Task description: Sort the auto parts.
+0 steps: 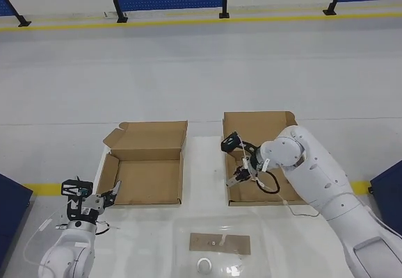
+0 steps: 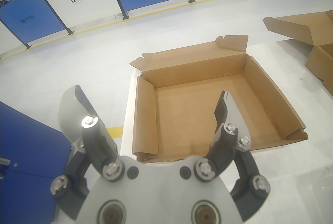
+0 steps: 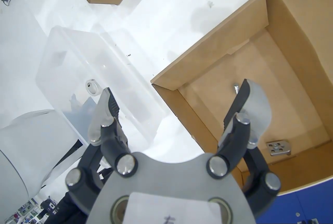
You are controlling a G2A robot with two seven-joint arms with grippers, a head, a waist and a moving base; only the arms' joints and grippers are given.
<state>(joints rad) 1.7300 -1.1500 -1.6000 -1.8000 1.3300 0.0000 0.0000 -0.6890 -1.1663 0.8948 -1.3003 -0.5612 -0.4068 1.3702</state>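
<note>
Two open cardboard boxes stand on the white table. The left box [image 1: 145,182] [image 2: 195,115] has a bare floor. My left gripper [image 1: 102,199] [image 2: 149,91] hangs open just outside its near left corner, holding nothing. The right box [image 1: 256,128] [image 3: 273,74] holds a small bolt [image 3: 235,87] and a square metal plate [image 3: 278,148]. Over that box's near left corner my right gripper [image 1: 236,179] [image 3: 177,87] is open with nothing between its fingers. A white ring part [image 1: 204,265] [image 3: 92,87] lies in a clear plastic bin [image 1: 180,243] [image 3: 65,58].
The clear bin sits at the table's front middle, with a flat cardboard piece [image 1: 220,242] in it. Both boxes' lid flaps stand up at the back. A strip of white table runs between the boxes. Blue panels flank the table on both sides.
</note>
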